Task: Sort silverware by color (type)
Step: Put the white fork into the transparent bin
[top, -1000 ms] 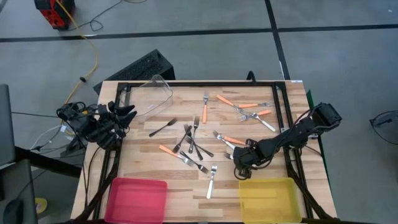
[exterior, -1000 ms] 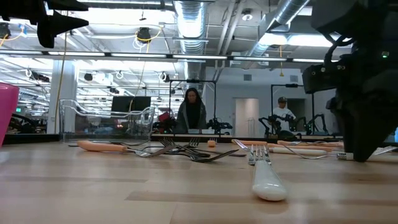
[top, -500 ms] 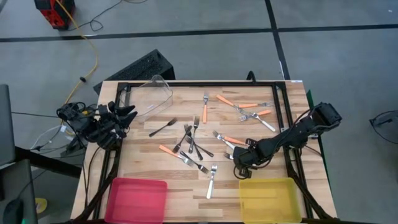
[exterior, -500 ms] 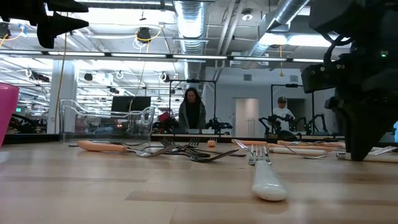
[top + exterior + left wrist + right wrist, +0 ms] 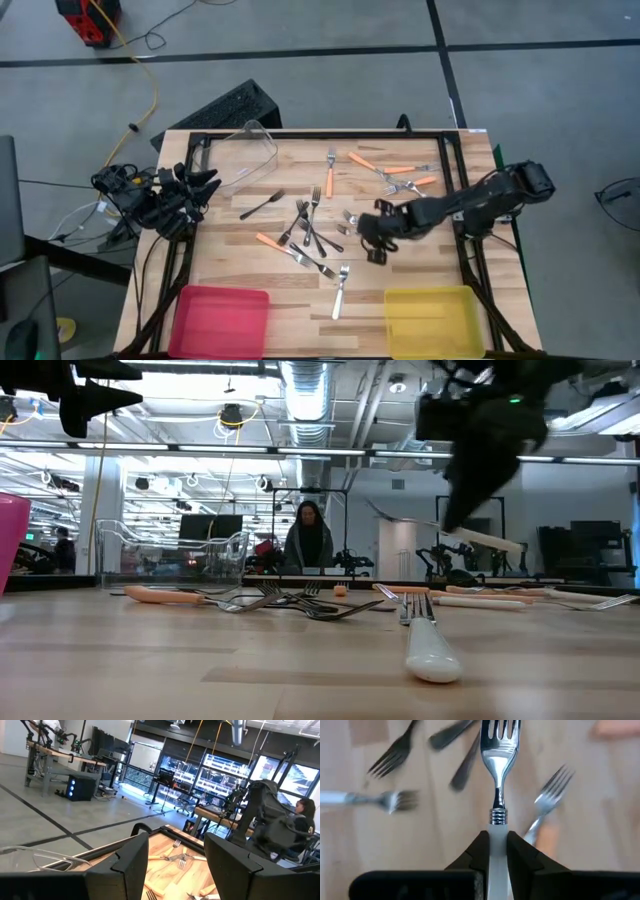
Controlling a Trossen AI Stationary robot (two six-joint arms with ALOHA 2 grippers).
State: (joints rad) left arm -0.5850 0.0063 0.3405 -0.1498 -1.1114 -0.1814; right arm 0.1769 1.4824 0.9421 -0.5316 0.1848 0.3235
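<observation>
Forks lie scattered over the wooden table: orange-handled ones (image 5: pixel 395 168) toward the far right, dark ones (image 5: pixel 312 232) crossed in the middle, and a white-handled one (image 5: pixel 340 288) nearer the front. My right gripper (image 5: pixel 376 238) hangs over the table's middle right, shut on a fork with a pale handle and silver head (image 5: pixel 498 765), also seen in the low view (image 5: pixel 482 539). My left gripper (image 5: pixel 205 184) waits at the table's left edge, its fingers open (image 5: pixel 175 855). My right gripper (image 5: pixel 496 837) pinches the fork's pale handle (image 5: pixel 496 826) between its two fingers (image 5: pixel 479 851), close to the ringed collar. The fork lies across the fingers and its silver head sticks out past them. It is lifted clear of the table, nearly level, head (image 5: pixel 385 512) slightly higher.
A clear bin (image 5: pixel 245 150) sits at the far left corner, a pink bin (image 5: pixel 222 318) at the near left and a yellow bin (image 5: pixel 432 318) at the near right. A black frame (image 5: pixel 320 135) runs round the table. People show in the room beyond (image 5: pixel 308 535).
My right gripper has risen from the table beside the yellow bin and moved toward the far edge and left, carrying the pale-handled fork up clear of the wood. The other forks and my left arm have stayed put.
</observation>
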